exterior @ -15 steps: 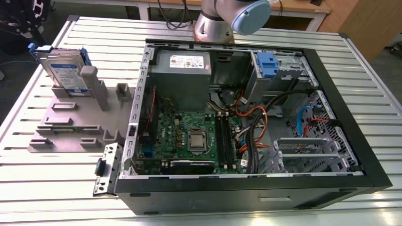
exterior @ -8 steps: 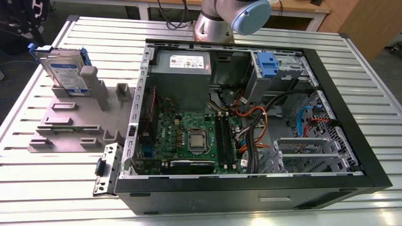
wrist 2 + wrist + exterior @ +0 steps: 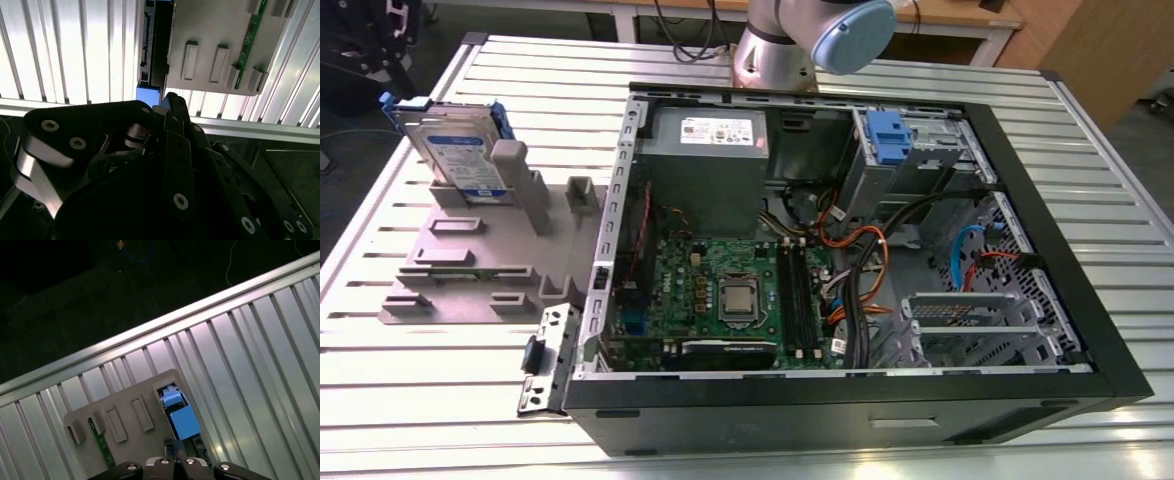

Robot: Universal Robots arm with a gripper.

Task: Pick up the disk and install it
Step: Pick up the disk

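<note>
Disk (image 3: 459, 150) stands upright in grey holder (image 3: 470, 268) at the exterior view's left, beside open computer case (image 3: 854, 250). In the second wrist view, gripper (image 3: 169, 101) tip lies just beside its blue bracket; grip state cannot be told.

Disk (image 3: 460, 150) stands in holder (image 3: 507, 250) — case (image 3: 1078, 270) to the exterior view's right.
</note>
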